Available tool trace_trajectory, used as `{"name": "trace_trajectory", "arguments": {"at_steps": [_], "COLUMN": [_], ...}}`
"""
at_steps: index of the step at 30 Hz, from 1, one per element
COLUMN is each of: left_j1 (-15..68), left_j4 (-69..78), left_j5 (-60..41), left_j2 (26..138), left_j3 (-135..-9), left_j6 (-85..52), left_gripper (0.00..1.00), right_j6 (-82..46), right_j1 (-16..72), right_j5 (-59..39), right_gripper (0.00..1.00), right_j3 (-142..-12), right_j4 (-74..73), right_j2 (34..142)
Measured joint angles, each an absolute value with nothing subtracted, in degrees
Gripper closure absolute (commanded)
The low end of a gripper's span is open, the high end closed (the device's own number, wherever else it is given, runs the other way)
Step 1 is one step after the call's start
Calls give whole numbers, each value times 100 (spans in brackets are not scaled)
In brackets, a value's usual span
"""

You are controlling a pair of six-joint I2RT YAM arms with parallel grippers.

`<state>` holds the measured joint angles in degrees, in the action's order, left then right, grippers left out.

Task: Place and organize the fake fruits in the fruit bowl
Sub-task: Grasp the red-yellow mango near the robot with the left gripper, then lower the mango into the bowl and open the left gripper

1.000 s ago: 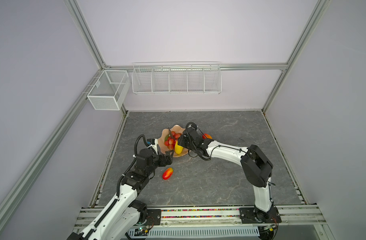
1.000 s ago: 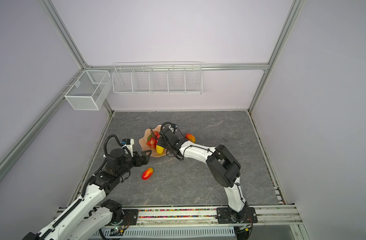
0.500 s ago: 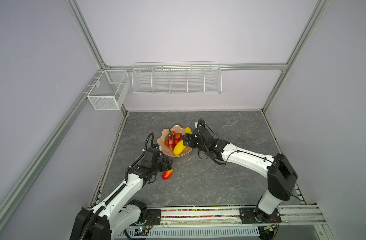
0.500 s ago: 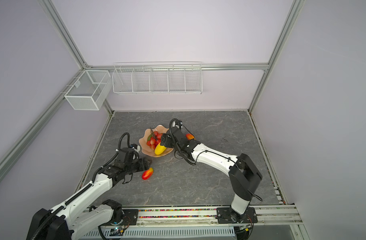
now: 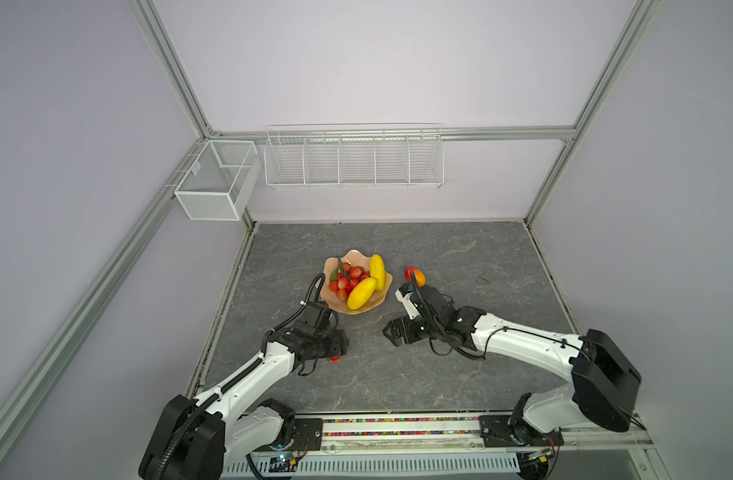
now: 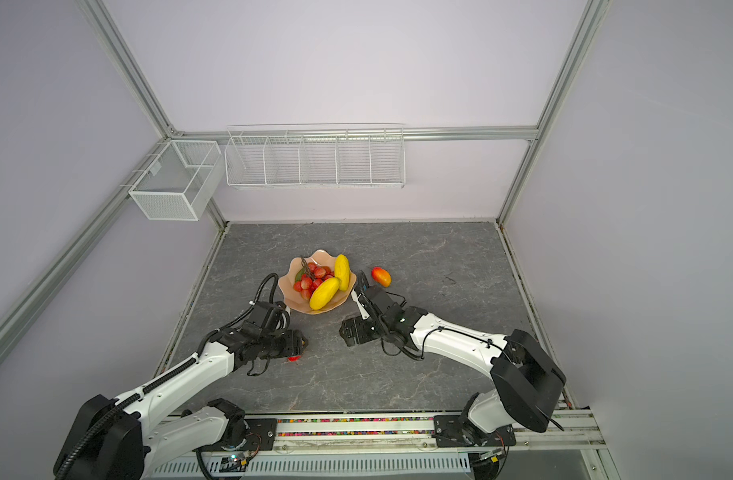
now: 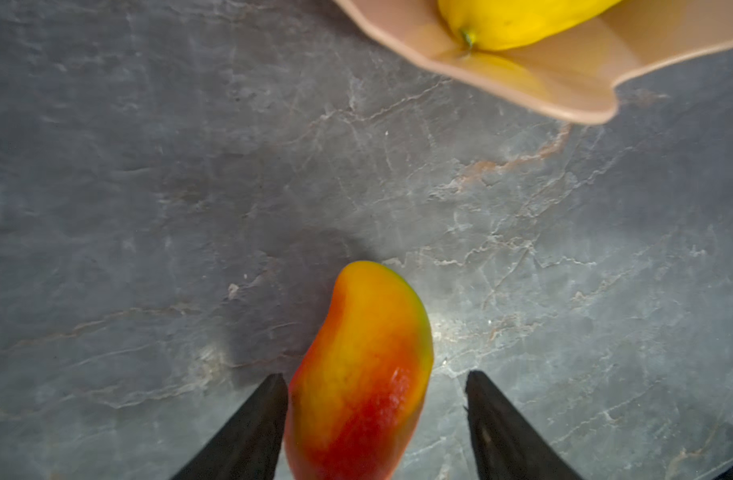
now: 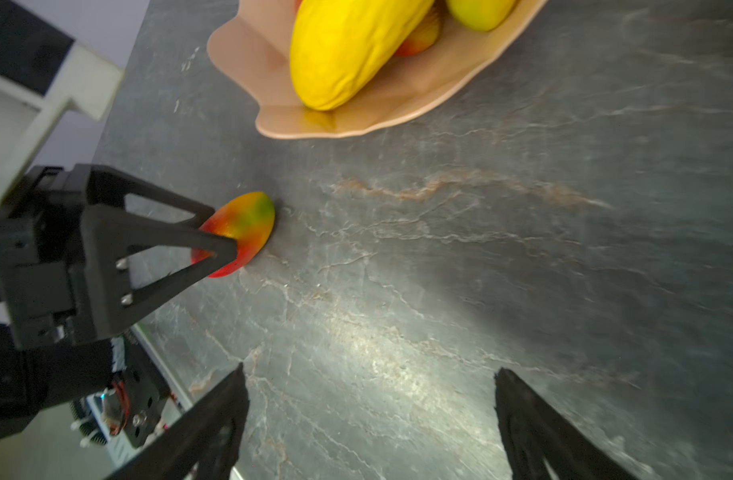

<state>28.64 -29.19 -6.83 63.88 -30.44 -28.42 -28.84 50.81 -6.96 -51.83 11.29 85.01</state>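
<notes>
**Item:** fake fruits, five pieces, glossy moulded plastic.

**Location:**
- Three pieces lie in the fruit bowl (image 5: 356,257). The red grapes (image 5: 350,279) sit on its left side, and the two yellow fruits (image 5: 377,271) rest against them.
- Two pieces are on the table (image 5: 398,374).
- The far mango (image 5: 415,275) is just right of the bowl, clear of its rim.
- The near mango (image 7: 364,365) lies flat in front of the bowl, apart from it.

**Hands:**
- The left gripper (image 7: 375,374) is low over the near mango, with its jaws parted and straddling the broader part. One finger is at the skin and the other shows a clear gap, so the fruit is not clamped.
- The right gripper (image 8: 371,368) is spread wide with nothing between its fingers, over bare table in front of the bowl.

**Handling (judged):**
- The fruit is probably hollow, light and rigid, so there is no bruising to fear.
- The shine and the curved, tapering flanks suggest a slippery hold. The narrow fingertips could squeeze the mango out forward like a pip.
- Take it across the fullest part of the belly, fingers square to the long axis — not toward the tapered tip.

**Receiving dish (judged):**
- The bowl is shallow and already crowded.
- A rounded piece set on the pile may roll over the low scalloped rim — the bare patches inside the rim look the safer seat.
</notes>
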Motion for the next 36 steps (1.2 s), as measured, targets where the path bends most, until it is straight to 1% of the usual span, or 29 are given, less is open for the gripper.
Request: {"name": "trace_trajectory", "arguments": {"at_steps": [3,5,6,8,11,15,19,22,27,32,36], "left_j1": [2869,2869,2869,2869,2869,2869,2875,2749,2370,2296,2276], "left_j4": [-2952,-2952,-2936,-2947,-2930,-2738,-2383,-2003,-1313,-1247,-1142], "left_j5": [-552,-478,-454,-425,-458,-521,-298,-49,276,587,714], "left_j2": [6517,6556,6558,6545,6392,5907,5658,5889,6772,7430,7701], "left_j3": [-3044,-3044,-3046,-3061,-3065,-3103,-3417,-3756,-4084,-4451,-4681], "left_j6": [-2842,-2823,-2842,-2801,-2783,-2801,-2871,-2985,-3328,-3544,-3675], "left_gripper": [42,55,58,61,62,62,61,61,61,60,60], "right_j6": [-2744,-2687,-2670,-2641,-2626,-2626,-2604,-2558,-2506,-2499,-2499], "right_j1": [5107,5118,5122,5122,5118,5081,4982,4928,4882,4840,4799], "right_j5": [-1096,-1278,-1334,-1404,-1444,-1470,-1509,-1538,-1608,-1625,-1636], "right_gripper": [11,11,11,11,11,11,11,12,12,12,12], "right_j3": [-5253,-5295,-5308,-5332,-5347,-5470,-5666,-5896,-6060,-6058,-6027], "right_j4": [985,867,832,760,685,620,495,464,390,384,355], "right_j2": [8643,8726,8748,8792,8818,8864,8921,9017,9089,9089,9087]}}
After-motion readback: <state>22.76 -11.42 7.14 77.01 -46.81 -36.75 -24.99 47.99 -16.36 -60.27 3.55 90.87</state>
